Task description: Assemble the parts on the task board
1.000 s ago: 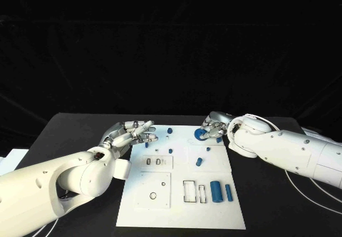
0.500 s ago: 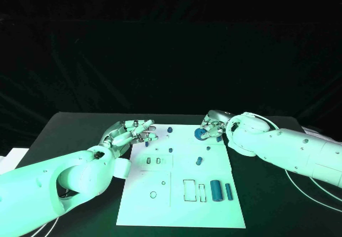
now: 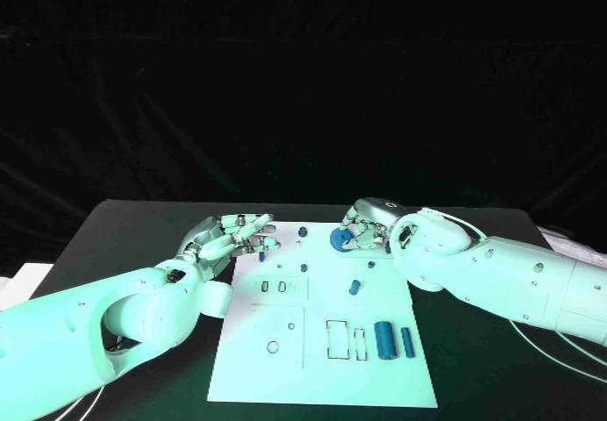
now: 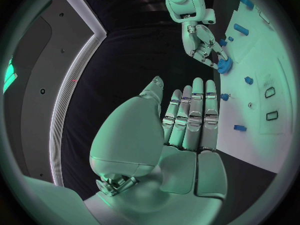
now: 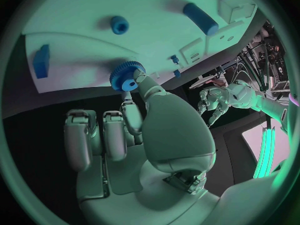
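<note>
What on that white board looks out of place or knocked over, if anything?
Nothing looks spilled or broken. The task board lies flat, with small blue parts on it and two longer blue pieces side by side near its front. The right hand holds a blue gear at the far edge. The left hand hovers empty.

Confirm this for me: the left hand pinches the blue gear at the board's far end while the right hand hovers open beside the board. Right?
Sides are swapped. The right hand pinches the gear at the far end of the board; the left hand hovers open beside it. The right wrist view shows the pinch.
</note>
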`<state>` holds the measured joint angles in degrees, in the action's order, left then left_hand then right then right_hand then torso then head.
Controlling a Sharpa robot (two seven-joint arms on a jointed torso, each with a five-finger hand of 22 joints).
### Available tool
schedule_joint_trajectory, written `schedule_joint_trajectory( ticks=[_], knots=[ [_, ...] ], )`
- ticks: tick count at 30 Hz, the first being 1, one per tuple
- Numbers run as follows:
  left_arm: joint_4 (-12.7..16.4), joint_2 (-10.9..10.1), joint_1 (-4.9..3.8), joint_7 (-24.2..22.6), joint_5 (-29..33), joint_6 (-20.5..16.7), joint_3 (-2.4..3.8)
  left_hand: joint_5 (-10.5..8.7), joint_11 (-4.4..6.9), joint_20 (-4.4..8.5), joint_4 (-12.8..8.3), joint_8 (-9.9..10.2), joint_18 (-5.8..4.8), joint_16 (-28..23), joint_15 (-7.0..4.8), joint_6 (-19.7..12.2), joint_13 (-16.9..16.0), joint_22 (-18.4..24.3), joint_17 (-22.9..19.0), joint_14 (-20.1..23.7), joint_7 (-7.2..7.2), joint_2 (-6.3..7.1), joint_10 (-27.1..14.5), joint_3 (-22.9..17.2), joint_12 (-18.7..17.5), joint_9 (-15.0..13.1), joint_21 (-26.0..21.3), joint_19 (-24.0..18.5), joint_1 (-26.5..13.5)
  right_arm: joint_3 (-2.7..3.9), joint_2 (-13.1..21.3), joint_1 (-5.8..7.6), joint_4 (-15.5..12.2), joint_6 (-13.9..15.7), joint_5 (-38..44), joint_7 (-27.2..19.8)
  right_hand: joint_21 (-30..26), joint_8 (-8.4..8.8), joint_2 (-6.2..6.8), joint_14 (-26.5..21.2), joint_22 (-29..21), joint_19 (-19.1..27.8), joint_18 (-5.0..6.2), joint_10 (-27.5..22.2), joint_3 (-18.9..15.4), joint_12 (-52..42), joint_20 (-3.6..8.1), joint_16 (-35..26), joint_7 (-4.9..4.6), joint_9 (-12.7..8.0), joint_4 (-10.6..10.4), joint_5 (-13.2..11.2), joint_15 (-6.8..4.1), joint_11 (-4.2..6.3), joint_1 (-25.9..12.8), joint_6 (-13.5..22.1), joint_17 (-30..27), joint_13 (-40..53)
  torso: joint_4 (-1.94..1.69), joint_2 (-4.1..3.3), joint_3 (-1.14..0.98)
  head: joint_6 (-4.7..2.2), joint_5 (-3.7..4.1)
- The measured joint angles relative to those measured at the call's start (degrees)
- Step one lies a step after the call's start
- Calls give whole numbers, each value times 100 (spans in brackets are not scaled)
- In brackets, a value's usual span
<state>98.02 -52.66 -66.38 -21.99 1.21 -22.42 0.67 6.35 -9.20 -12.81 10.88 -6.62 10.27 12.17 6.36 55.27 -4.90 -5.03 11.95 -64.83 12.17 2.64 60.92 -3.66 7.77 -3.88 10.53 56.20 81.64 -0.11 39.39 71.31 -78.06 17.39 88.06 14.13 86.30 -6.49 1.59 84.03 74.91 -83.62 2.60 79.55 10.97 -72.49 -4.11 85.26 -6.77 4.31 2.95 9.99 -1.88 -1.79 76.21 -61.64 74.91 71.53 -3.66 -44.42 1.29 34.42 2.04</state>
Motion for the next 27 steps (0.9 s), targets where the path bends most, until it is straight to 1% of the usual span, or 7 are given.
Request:
schedule_joint_trajectory(
  ticks=[4,8,10,12,19,21,27],
  knots=[
    [-22,-1,0,0,0,2,0,0,0,-17,0,0,-1,0,0,0,0,0,2,0,0,-2,0,0,-23,0,0,17,2,6,-125,21,-101,112,-33,-2,1,-2,24,0,0,0,0,32,-29,25,0,0,0,0,-29,1,0,24,-127,-44,0,5,-7,0,3,-5,-12],
    [-32,-1,0,1,0,4,0,0,0,-20,0,0,0,0,0,0,0,2,6,0,0,-22,0,0,-23,0,0,20,22,6,-278,38,-117,180,-73,-2,26,-3,8,0,-1,0,0,32,-28,25,0,0,-2,0,-30,1,0,24,-143,-46,-1,5,-12,-1,10,-1,-27],
    [-34,0,0,2,1,5,0,0,0,-20,-16,0,-1,0,0,0,0,8,6,0,0,-22,0,-16,-23,0,0,20,22,6,-380,44,-111,216,-94,-2,26,-2,2,0,-1,0,0,32,-23,25,0,0,-3,0,-35,1,0,24,-149,-47,-1,5,-13,-2,10,3,-35],
    [-37,1,0,2,1,6,0,0,0,-20,-16,0,-1,0,0,0,0,8,6,0,0,-22,0,-16,-23,0,0,20,22,6,-468,46,-88,238,-107,-2,26,-2,2,0,-1,0,0,32,19,25,0,0,-3,0,-94,0,0,24,-150,-47,-1,5,-10,-3,10,6,-45],
    [-42,9,0,3,1,9,0,0,0,-20,-16,0,0,0,0,0,-1,8,5,0,0,-22,0,-16,-23,0,0,20,22,-6,-787,48,110,258,-119,7,26,-2,32,0,-1,-20,0,29,27,60,-21,0,-3,0,-116,-1,0,21,-180,-47,4,-3,0,-7,10,14,-64],
    [-43,14,0,3,1,10,0,0,0,-20,-16,0,-1,0,0,0,-1,8,5,0,0,-22,0,-16,-23,0,0,20,22,-11,-875,47,196,252,-118,16,26,-2,33,0,-1,-20,0,10,27,71,-21,0,-3,0,-117,-1,1,1,-180,-47,4,-13,3,-7,10,19,-65],
    [-44,28,0,3,2,13,0,0,0,-20,-16,0,0,0,0,0,-1,7,5,0,0,-22,0,-16,-23,0,0,20,22,-35,-1079,14,434,208,-96,51,26,-1,40,0,-1,-20,0,-10,29,141,-21,-1,-4,0,-118,-4,1,-19,-188,-45,3,-69,3,-7,3,41,-77]
  ],
)
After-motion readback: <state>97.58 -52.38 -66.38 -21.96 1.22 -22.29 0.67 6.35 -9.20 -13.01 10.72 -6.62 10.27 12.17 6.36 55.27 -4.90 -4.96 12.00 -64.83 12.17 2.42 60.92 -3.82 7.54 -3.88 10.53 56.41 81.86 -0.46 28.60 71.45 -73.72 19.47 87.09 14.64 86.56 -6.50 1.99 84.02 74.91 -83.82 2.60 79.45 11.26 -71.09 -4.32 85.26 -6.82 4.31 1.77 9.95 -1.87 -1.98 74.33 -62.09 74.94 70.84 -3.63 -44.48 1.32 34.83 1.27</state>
